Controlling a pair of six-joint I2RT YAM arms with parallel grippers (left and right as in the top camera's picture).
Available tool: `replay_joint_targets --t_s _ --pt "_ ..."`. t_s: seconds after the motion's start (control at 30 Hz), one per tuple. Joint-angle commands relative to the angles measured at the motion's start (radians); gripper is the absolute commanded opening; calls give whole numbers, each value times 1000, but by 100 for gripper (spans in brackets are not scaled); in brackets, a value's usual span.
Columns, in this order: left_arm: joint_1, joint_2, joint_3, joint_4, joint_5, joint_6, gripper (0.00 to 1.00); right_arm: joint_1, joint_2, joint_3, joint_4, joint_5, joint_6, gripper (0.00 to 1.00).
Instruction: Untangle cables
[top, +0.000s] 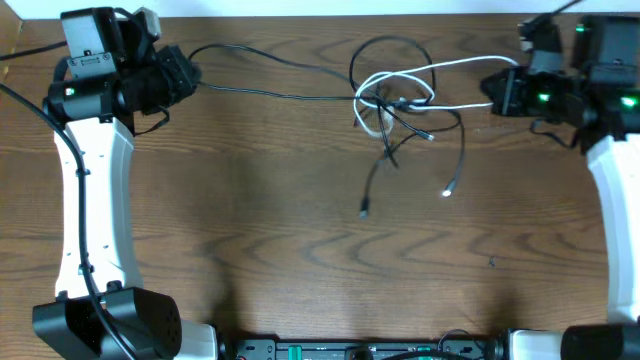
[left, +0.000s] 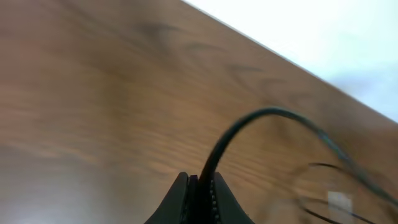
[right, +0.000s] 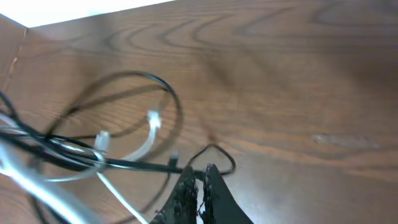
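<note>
The cables form a loose tangle at the back middle of the wooden table. A black cable runs from the tangle left to my left gripper, which is shut on it; the left wrist view shows this cable arching out of the closed jaws. A white cable runs right to my right gripper. In the right wrist view the jaws are shut with white cable between them, and black and white loops lie just ahead.
Two loose plug ends hang toward the table's middle. The table's back edge lies just behind the tangle. The thick arm wires stay by the left arm base.
</note>
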Motion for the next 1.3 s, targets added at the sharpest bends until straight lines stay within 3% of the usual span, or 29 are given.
replay_joint_targets --t_s 0.0,0.13,0.53,1.07,1.27 --pt "11 -9 10 -24 -296 35 7 -36 -11 3 -23 2 -17 1" --pt "11 -5 10 -51 -415 36 7 -63 -10 3 -38 2 -24 1" --pt "20 50 10 -70 -532 77 7 -204 -9 3 -80 47 -11 1" --pt "54 100 10 -74 -530 124 7 -245 19 3 -98 46 -35 1" --pt "54 101 10 -72 -530 126 8 -358 20 3 -65 51 -4 1"
